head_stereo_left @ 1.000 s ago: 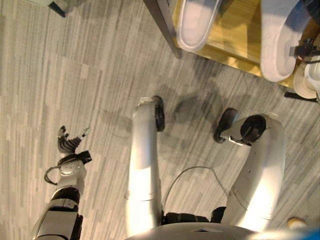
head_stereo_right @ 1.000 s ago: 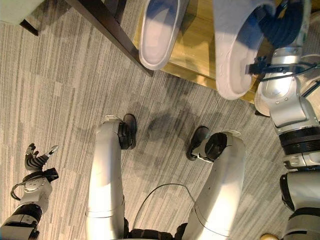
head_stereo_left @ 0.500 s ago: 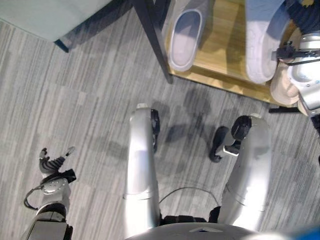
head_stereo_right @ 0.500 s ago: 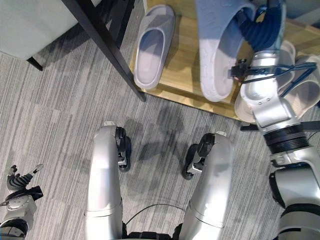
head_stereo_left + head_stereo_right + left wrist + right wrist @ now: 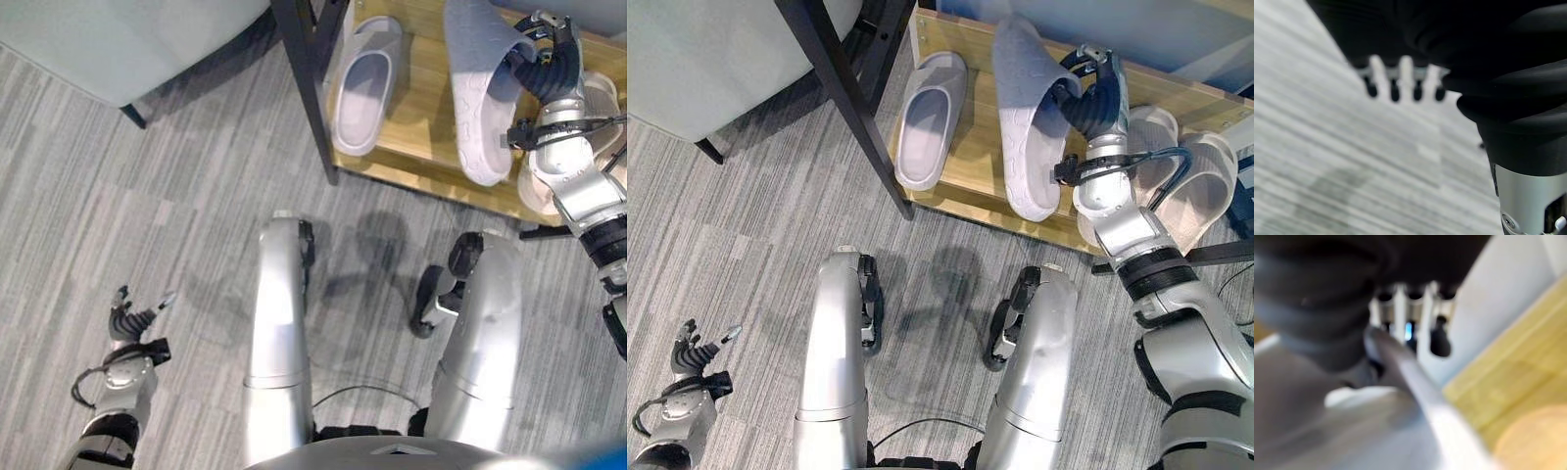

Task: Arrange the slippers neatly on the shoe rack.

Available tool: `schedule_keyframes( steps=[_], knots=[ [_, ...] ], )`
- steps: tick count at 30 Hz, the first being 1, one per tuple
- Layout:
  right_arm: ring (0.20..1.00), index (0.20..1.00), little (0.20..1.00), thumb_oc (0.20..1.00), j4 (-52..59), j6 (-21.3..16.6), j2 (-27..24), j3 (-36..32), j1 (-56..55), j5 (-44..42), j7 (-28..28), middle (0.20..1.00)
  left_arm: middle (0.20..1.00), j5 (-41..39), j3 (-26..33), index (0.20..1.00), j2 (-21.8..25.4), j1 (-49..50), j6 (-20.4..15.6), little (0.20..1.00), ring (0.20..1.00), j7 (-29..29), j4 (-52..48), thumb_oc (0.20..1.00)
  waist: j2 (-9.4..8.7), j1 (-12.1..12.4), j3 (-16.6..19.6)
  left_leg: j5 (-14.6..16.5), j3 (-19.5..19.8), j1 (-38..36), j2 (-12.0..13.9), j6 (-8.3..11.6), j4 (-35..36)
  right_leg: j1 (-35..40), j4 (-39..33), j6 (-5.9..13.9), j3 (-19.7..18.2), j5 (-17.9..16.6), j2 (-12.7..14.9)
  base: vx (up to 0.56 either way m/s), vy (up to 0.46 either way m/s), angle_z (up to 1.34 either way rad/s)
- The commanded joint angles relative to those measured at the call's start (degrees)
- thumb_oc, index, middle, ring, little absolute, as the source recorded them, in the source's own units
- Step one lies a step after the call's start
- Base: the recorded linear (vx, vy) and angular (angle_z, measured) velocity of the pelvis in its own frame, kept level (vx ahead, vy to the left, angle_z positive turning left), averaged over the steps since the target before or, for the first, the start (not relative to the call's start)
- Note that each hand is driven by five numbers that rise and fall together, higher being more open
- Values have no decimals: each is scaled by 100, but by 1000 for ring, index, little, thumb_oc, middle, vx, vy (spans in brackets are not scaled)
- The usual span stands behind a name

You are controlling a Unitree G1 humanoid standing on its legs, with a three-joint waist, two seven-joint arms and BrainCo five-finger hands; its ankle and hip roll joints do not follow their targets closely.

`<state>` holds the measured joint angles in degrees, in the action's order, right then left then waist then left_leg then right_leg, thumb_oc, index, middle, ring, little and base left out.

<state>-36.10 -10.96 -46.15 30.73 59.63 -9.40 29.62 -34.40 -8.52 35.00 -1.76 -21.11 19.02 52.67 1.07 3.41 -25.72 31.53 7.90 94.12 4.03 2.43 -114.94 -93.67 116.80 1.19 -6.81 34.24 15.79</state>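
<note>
The grey slipper (image 5: 1029,127) is up in the air over the wooden shelf (image 5: 972,157) of the shoe rack, tilted so its upper and foot opening face the camera. Its long axis runs front to back across the shelf, heel end toward the robot, toe end higher and further in. It sits right against the right robot hand (image 5: 1095,93), just to the hand's left, and the fingers are curled round the strap and upper, so this one is firmly held. The right wrist view agrees: dark-tipped fingers closed over a pale grey edge, shelf wood beyond.

Looks soft and thick, a moulded foam slide, pale lilac-grey, with a wavy pattern.

Its mate, the second grey slipper (image 5: 929,117), lies flat on the same shelf to the left, sole down, opening up, pointing the same front-to-back way, with bare wood between the two. That gap is what matters: my read is that the held one needs rolling sole-down and setting parallel beside its mate.

On the other side of the hand, a pair of beige slippers (image 5: 1190,186) rests on the shelf, close to the wrist. A dark frame post (image 5: 852,108) crosses left of the rack.

The left robot hand (image 5: 132,318) hangs low over the carpet (image 5: 147,196), well away, fingers loosely spread, holding nothing. The right arm is clearly the one to finish this.
</note>
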Motion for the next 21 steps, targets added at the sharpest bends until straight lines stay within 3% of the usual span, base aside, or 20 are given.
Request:
schedule_keyframes(
  steps=[1, 9, 13, 21],
  knots=[
    [200, 200, 200, 200, 121, -41, -168, 194, 1210, 51, -21, 200, 1000, -63, -124, 1000, 35, -127, -110, 1000, 1000, 14, 57, 1000, 293, 284, -408, 763, 250, -417, 3, -337, 351, 371, 135, -553, -346, 559, -73, -6, 8, -3],
    [200, 200, 200, 200, -743, 125, -36, 839, 1955, 203, -186, 200, 1000, -24, -337, 1000, 94, -97, -124, 1000, 1000, -108, -175, 1000, 358, 345, -408, 788, 272, -417, -14, -316, 381, 371, 71, -571, -330, 559, -74, 0, 0, 0],
    [200, 200, 200, 200, -913, 320, -50, 1017, 2063, 676, -199, 200, 1000, 39, -381, 1000, 85, -81, -123, 1000, 1000, -165, -268, 1000, 361, 356, -408, 822, 272, -417, -30, -297, 373, 371, 47, -581, -337, 569, -80, 0, 0, 0],
    [200, 200, 200, 200, -1003, 435, -2, 945, 1990, 945, -186, 200, 1000, 182, -450, 1000, 43, -94, -74, 1000, 1000, -173, -220, 1000, 375, 399, -408, 849, 277, -417, -51, -297, 344, 371, 56, -560, -345, 554, -86, 3, 10, 0]
  ],
)
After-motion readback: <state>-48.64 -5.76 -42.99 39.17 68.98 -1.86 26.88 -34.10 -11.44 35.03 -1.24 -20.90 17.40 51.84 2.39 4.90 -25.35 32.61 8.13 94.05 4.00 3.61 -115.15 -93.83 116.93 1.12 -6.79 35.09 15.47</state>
